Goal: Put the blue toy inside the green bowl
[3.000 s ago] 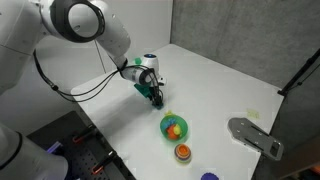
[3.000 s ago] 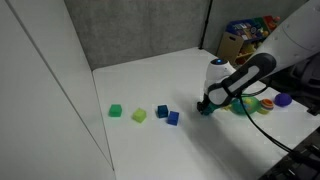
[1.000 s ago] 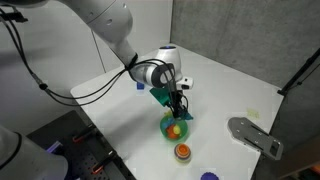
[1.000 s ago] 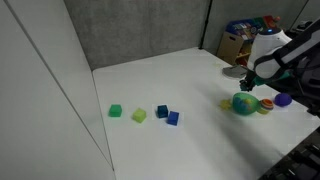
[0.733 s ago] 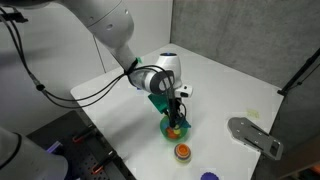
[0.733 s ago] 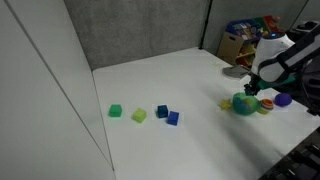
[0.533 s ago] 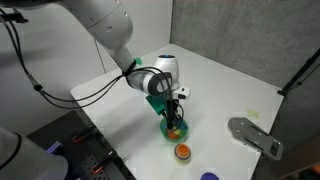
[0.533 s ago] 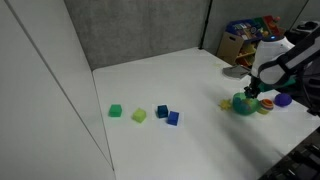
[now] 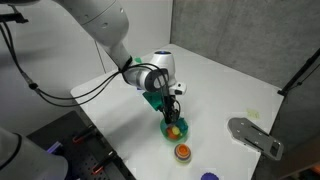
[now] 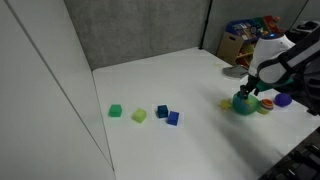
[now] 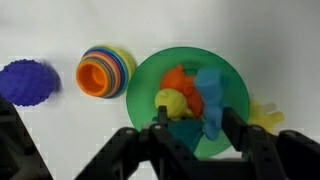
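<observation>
The green bowl stands near the table's front edge; it also shows in the other exterior view and the wrist view. It holds an orange piece, a yellow ball and a light-blue toy. My gripper hangs just above the bowl, open, with nothing between its fingers. Two small mid-blue blocks lie on the table far from the bowl.
An orange-red stacked cup stands beside the bowl, with a purple-blue bumpy ball past it. A yellow piece lies on the bowl's other side. Green and yellow-green blocks lie by the blue ones. A grey metal fixture sits nearby.
My gripper rose and moved sideways to over the green bowl. The blue blocks on the table have not moved.
</observation>
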Robot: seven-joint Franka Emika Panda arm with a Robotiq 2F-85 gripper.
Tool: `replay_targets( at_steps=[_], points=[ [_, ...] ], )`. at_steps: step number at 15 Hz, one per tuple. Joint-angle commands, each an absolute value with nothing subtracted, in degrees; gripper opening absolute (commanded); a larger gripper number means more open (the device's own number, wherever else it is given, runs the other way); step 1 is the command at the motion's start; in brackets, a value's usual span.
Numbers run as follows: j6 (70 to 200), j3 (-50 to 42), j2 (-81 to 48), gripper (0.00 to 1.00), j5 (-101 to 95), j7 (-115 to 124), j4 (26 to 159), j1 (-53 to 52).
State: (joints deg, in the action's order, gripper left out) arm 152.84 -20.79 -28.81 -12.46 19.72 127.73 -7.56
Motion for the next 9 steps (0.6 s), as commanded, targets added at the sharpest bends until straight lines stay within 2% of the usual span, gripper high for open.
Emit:
replay_targets(
  at_steps=[1,3,9],
  points=[
    [150.40,-19.25,-21.79,0.91,-14.49,18.55,130.21,-7.32],
    [148.77,-17.61,-18.83,1.00,-14.26,17.74,130.66,-6.75],
    [143.08,-9.95,-7.94,1.00,-9.10,10.84,133.78,-2.68]
  ],
)
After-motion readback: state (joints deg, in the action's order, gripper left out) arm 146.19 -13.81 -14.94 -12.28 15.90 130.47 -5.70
